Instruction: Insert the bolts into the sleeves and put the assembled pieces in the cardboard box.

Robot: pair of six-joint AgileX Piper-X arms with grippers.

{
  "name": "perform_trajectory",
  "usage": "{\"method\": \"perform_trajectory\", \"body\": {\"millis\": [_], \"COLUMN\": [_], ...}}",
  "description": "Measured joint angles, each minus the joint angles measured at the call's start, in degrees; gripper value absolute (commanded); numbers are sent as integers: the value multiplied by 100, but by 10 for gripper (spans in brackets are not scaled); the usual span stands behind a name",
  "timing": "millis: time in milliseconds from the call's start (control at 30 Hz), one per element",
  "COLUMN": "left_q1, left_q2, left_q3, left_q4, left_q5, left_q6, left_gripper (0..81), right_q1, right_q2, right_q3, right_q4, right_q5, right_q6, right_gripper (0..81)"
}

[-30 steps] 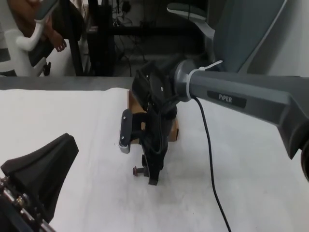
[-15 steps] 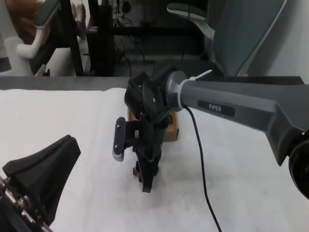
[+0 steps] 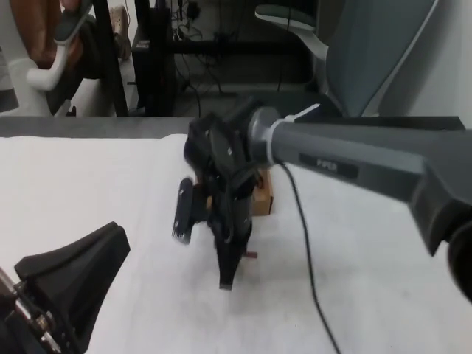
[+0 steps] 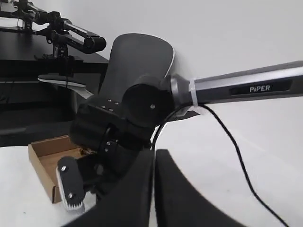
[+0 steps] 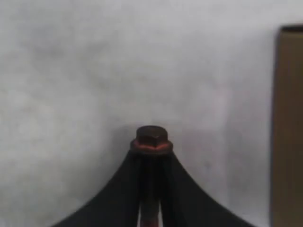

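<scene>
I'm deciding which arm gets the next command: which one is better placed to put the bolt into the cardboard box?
Right. The right gripper is shut on the bolt, close beside the cardboard box. The left gripper is farther from the box, fingers shut, holding nothing.

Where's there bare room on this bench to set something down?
Free: the white cover right of the hanging cable, and the far-left stretch beyond the left arm's jaws. Crowded: the middle, where the right arm's jaws hold a bolt on the near side of the cardboard box.
</scene>
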Motion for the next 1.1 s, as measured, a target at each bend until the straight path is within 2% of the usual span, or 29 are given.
{"method": "perform_trajectory", "body": {"millis": [233,367,533,833,900,1067,1100], "left_q1": [0,0,0,0,0,0,0], "left_q2": [0,33,581,2560,3029,4267,4616], "left_q3": [0,0,0,-438,-629,-1164,-1325], "left_q4": [39,39,129,176,198,447,587], "left_q5": [27,521,982,1809,1954,2261,2296], "left_q6": [0,106,140,357,505,875,1004], "left_gripper": [18,18,18,1,55,441,497], "right_q1": [-594,-887,-815,-407,-334,-285,-285], "right_q2": [-1438,-2512,-3671,-5918,-6315,-7340,-7582], "right_q3": [-2,-15,343,2154,2540,3364,3556], "right_q4": [-379,-282,-328,-885,-963,-1075,-1092], "right_q5": [86,131,-21,-101,-101,-101,-117], "right_q6": [1197,1678,1914,2818,3046,3628,3741], "right_gripper": [6,6,6,6,6,6,6]}}
